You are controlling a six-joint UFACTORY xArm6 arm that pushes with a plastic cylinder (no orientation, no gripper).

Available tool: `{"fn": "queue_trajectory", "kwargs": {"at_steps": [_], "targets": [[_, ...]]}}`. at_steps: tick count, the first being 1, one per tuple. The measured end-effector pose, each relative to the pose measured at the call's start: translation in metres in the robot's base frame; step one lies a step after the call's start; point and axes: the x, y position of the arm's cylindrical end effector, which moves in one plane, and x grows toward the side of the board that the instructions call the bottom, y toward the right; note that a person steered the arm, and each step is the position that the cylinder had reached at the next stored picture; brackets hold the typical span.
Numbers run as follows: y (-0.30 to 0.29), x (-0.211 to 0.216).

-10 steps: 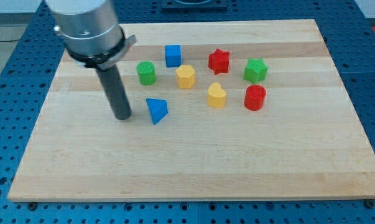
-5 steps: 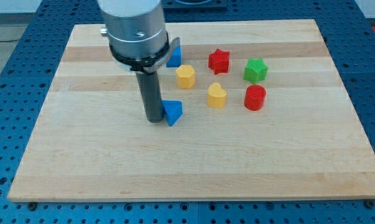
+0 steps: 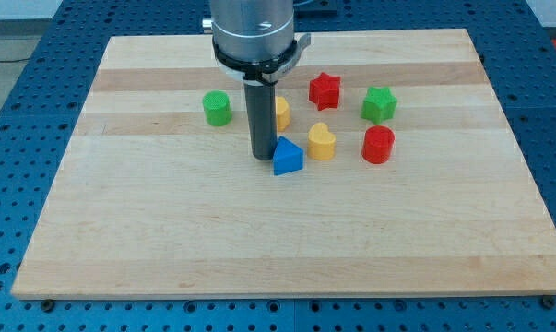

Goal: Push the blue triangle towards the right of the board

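The blue triangle (image 3: 288,157) lies near the middle of the wooden board (image 3: 278,240). My tip (image 3: 264,156) stands right at its left side, touching it. The yellow heart block (image 3: 322,142) sits just to the triangle's upper right, a small gap away. The arm's body hides the blue cube behind it.
A green cylinder (image 3: 218,109) is to the left of the rod. A yellow block (image 3: 282,112) is partly hidden behind the rod. A red star (image 3: 325,89), a green star (image 3: 379,103) and a red cylinder (image 3: 378,145) stand to the right.
My tip has moved to the right and pushed the blue triangle with it, from left of centre to beside the yellow heart. The triangle has turned. The arm now covers the blue cube.
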Motion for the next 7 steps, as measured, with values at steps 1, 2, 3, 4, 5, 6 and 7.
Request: {"fn": "queue_trajectory", "kwargs": {"at_steps": [1, 2, 3, 4, 5, 6, 7], "targets": [[0.019, 0.017], [0.046, 0.043], [0.078, 0.065], [0.102, 0.078], [0.122, 0.08], [0.137, 0.08], [0.154, 0.08]]}}
